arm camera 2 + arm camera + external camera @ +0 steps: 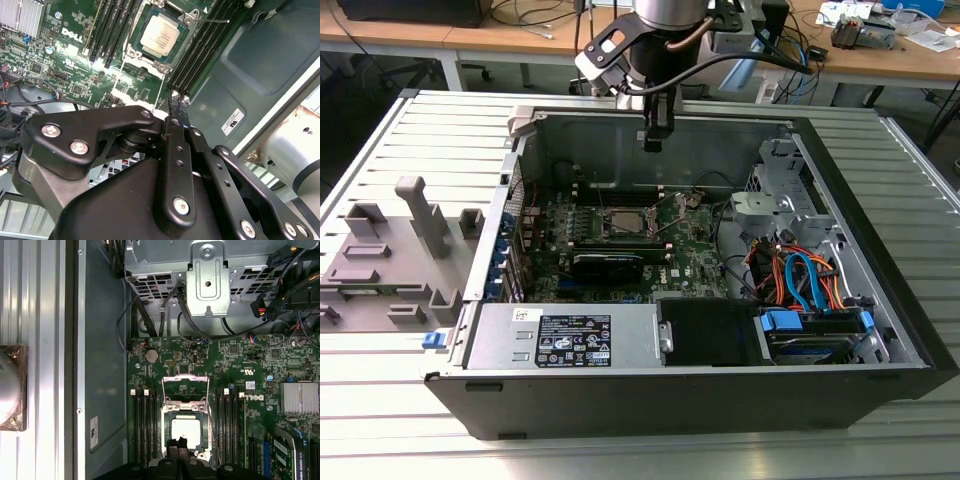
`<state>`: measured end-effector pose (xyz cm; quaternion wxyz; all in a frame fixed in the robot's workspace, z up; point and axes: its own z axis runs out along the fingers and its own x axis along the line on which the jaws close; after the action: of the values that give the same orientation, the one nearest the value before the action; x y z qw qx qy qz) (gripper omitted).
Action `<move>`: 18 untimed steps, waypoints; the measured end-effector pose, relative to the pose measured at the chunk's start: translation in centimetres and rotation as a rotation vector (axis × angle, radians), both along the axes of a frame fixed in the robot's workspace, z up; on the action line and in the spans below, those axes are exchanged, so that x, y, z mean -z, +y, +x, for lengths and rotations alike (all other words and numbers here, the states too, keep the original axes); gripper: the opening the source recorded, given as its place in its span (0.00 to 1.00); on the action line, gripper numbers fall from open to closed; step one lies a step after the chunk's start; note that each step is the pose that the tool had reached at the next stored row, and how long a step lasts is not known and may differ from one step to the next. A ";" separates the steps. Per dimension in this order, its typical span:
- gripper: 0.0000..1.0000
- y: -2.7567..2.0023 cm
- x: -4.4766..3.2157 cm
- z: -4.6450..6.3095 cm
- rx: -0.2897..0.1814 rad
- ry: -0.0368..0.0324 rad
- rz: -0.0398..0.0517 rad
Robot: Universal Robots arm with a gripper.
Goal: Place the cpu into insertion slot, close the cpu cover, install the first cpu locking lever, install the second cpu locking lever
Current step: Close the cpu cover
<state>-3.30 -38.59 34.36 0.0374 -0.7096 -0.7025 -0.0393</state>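
Observation:
The cpu (186, 432), a small silvery square chip, lies seated in the insertion slot (165, 426) on the green board; in the second wrist view the cpu (160, 37) shows inside the slot's metal rim (186, 19). The cpu cover (185, 378), a thin metal frame with a square window, stands swung open beside the slot. My gripper (653, 140) hangs above the case, over the slot (620, 222). Its black fingers (178, 445) are shut together and hold nothing. A thin wire lever (216, 21) sticks out by the slot's corner.
Long black memory slots (145, 425) flank the socket. A finned heat sink (299, 397) and a metal drive cage (207, 282) with cables lie nearby. In the exterior view a power supply box (570, 335), blue and orange cables (805, 280) and a grey fixture (390, 250) show.

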 end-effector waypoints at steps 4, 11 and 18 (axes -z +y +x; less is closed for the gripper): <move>0.11 0.00 0.02 0.1 0.000 0.0000 0.0000; 0.11 0.00 0.05 0.3 0.000 0.0000 0.0001; 0.11 0.00 0.08 0.5 0.000 0.0000 0.0000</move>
<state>-2.80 -38.59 34.28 0.0374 -0.7096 -0.7025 -0.0393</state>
